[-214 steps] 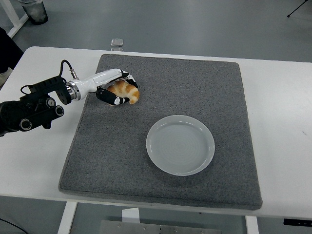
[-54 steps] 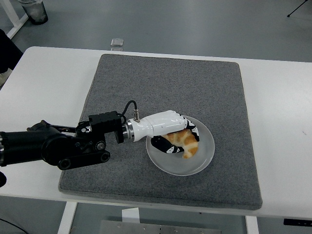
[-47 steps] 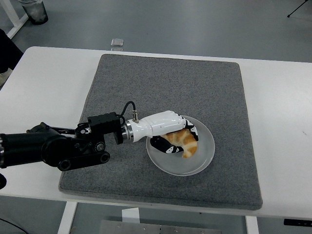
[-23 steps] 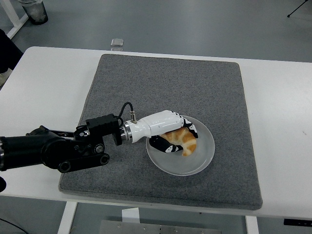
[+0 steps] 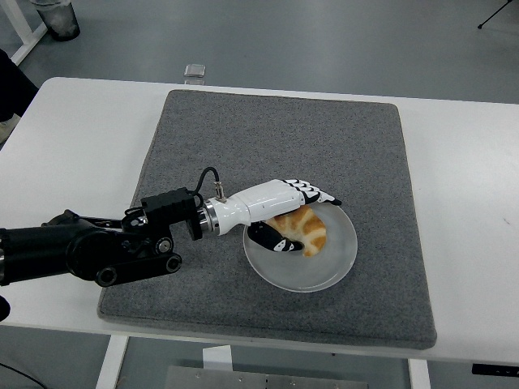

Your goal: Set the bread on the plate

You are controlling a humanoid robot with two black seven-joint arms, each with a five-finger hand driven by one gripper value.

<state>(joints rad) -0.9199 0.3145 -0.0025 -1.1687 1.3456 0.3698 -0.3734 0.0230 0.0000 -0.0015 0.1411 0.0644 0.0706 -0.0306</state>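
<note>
Bread (image 5: 302, 229) lies on plate (image 5: 336, 258), left of centre. Left hand (image 5: 285, 212) over it, fingers (image 5: 318, 194) spread flat, thumb beside crust (grip looks let go). Lift hand straight up, no sideways drag, so bread stays put

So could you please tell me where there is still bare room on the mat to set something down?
The grey mat is bare along its whole far half and down its right side past the plate. The crowded part is the plate, with the bread and the left hand.
</note>
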